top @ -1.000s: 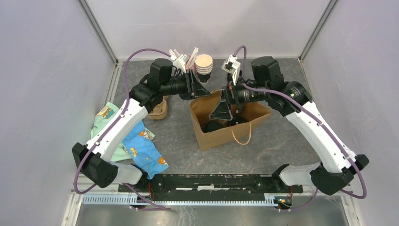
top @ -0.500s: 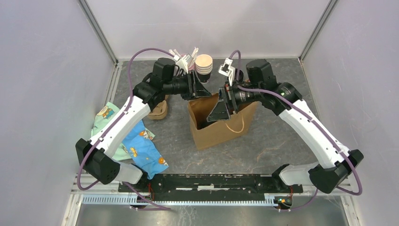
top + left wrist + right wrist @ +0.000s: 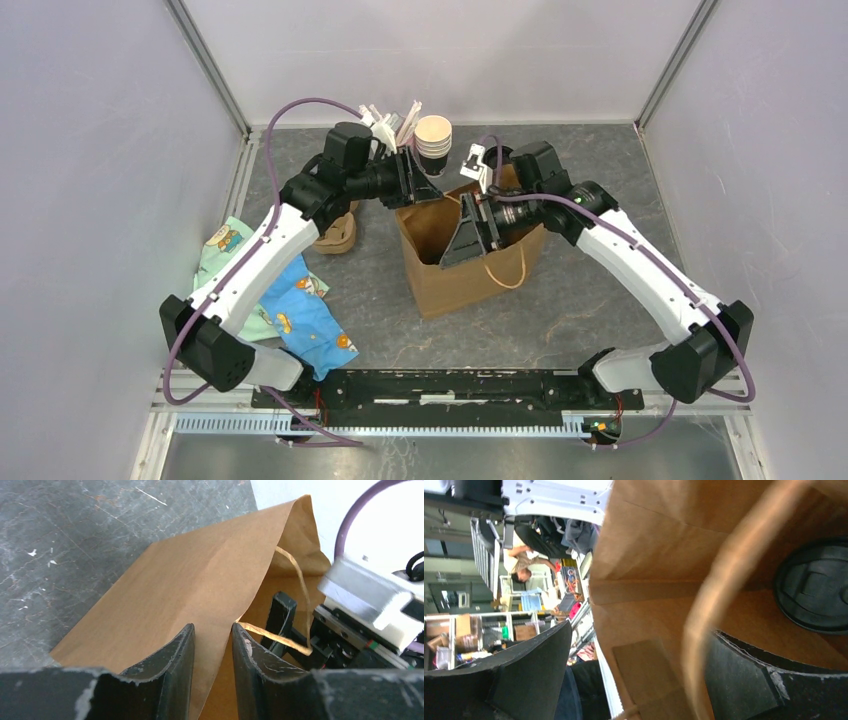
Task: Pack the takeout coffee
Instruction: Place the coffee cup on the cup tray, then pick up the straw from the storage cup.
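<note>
Pulls bag [image 3: 470, 285] upright from its slump; straddles its rim with left gripper [image 3: 212, 635]; spreads right gripper [image 3: 463, 250] empty inside; seemingly leaves coffee [image 3: 811, 592] packed.

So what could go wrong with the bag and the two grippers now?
The handle loops across the open right gripper inside the bag; pulling out could snag it and tip the bag, with the coffee in it. The left gripper only has one thin paper wall between its fingers, so that could slip or tear.

Bag [image 3: 480, 280] mid-table, takeout coffee [image 3: 816, 592] inside it, cup stack [image 3: 433, 135] behind, cloth [image 3: 300, 315] left.
</note>
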